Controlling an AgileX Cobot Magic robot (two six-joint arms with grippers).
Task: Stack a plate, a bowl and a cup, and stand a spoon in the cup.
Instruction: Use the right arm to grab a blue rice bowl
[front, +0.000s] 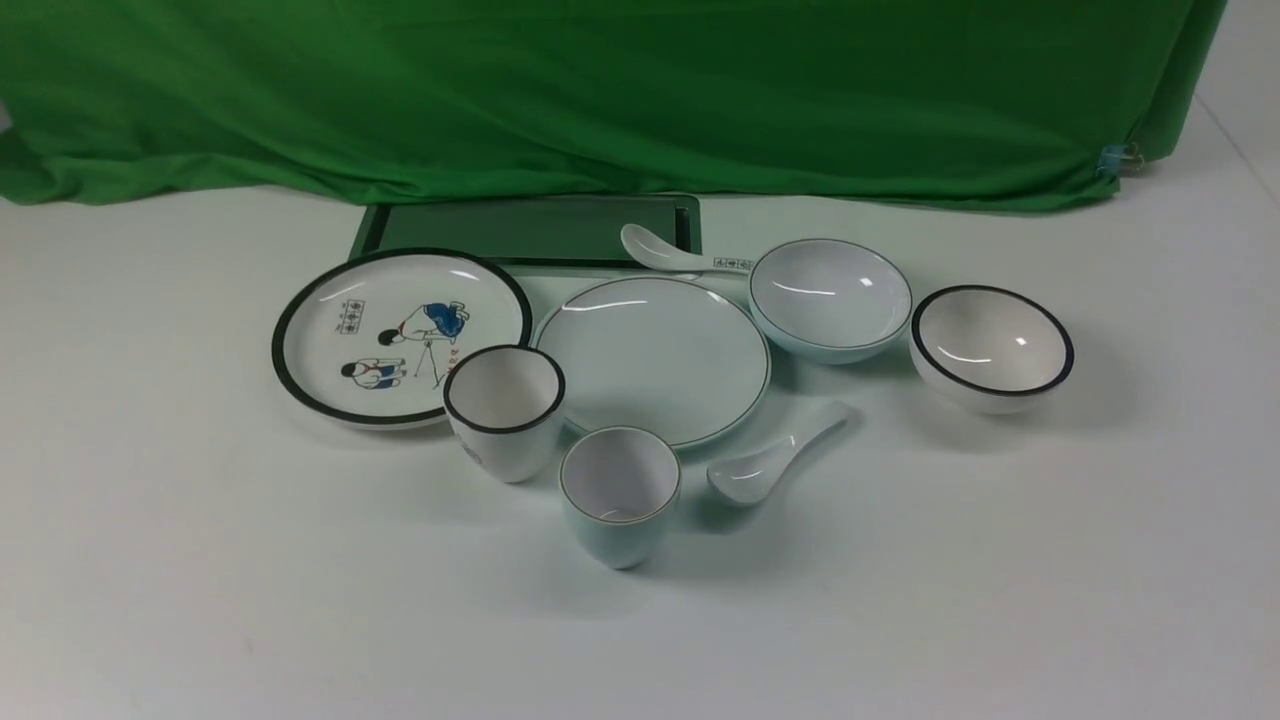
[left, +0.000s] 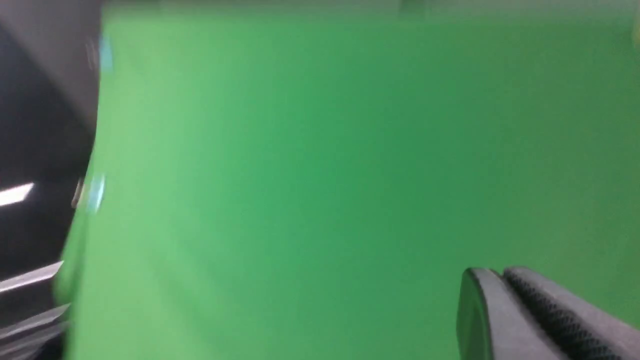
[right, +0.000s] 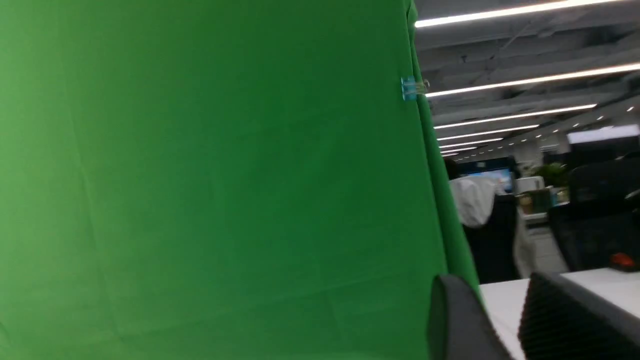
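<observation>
In the front view the pale blue-green plate lies flat at the table's middle. The pale blue-green bowl stands upright just right of it and behind. The pale blue-green cup stands upright in front of the plate. The plain white spoon lies on the table right of the cup, handle pointing back-right. Neither gripper shows in the front view. In the left wrist view my left gripper is shut and empty, facing green cloth. In the right wrist view my right gripper is open and empty.
A white cartoon plate with a thick black rim lies left of the plain plate. A black-rimmed cup stands beside it. A black-rimmed bowl stands far right. A marked spoon rests behind, by a dark tray. A green cloth hangs at the back.
</observation>
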